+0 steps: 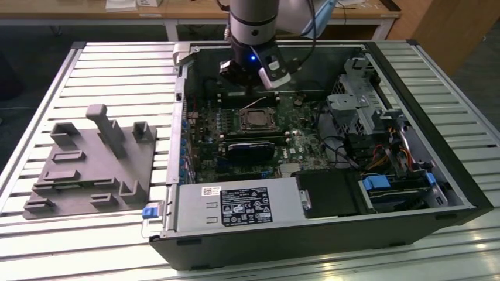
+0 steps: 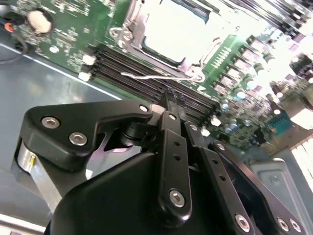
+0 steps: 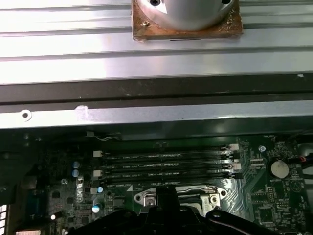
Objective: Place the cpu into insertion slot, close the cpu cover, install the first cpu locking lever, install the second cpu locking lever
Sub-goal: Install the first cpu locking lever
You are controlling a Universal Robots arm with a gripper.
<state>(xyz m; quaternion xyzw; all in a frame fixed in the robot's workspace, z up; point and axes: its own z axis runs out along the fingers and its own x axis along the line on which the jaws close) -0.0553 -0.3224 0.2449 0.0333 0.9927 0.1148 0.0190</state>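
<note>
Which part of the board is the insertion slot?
Inside the open computer case, find the green circuit board near the gripper. The insertion slot is the small dark square with a silver rim, unlike the long black slots beside it.

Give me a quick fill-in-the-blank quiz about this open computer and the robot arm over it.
1. The gripper hangs inside the open computer case, above the ___ circuit board.
2. The grey fixture lies on the exterior view's ___ of the case.
3. In colour, the metal rim round the insertion slot is ___.

Missing words: green; left; silver
</note>
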